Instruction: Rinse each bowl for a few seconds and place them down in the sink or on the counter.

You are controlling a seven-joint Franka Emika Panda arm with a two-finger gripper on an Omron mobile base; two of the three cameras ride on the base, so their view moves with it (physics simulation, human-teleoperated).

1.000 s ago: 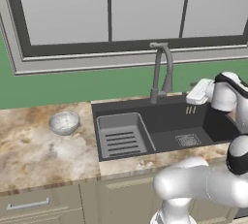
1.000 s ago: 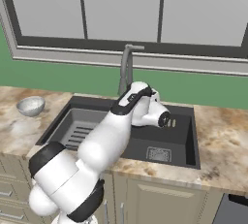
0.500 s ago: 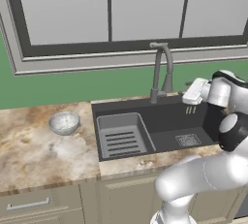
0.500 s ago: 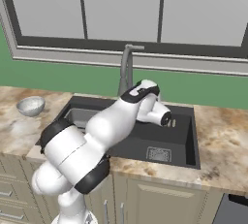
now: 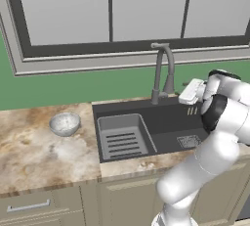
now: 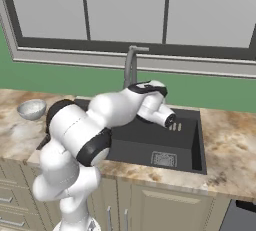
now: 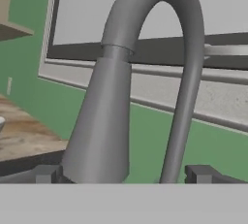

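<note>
My end effector [image 5: 191,93] hangs over the right part of the sink [image 5: 166,122], just beside the faucet [image 5: 163,71], with its fingers spread wide and nothing between them. In the hand view the faucet [image 7: 140,82] looms close ahead, its gooseneck arching overhead and the two finger tips rising at either side of its base, apart from it. The speckled bowl [image 5: 65,123] sits upright on the desk [image 5: 34,151], left of the sink and well apart from my end effector; from the right side the same bowl [image 6: 31,109] shows at the far left edge of the desk. The slotted tray [image 5: 122,139] lies in the left part of the basin and carries nothing. No water runs from the spout. I judge the task barely begun: no bowl is in hand or under the faucet, so turning on the water, fetching the bowl, rinsing and setting down all remain. I cannot locate a second bowl.
</note>
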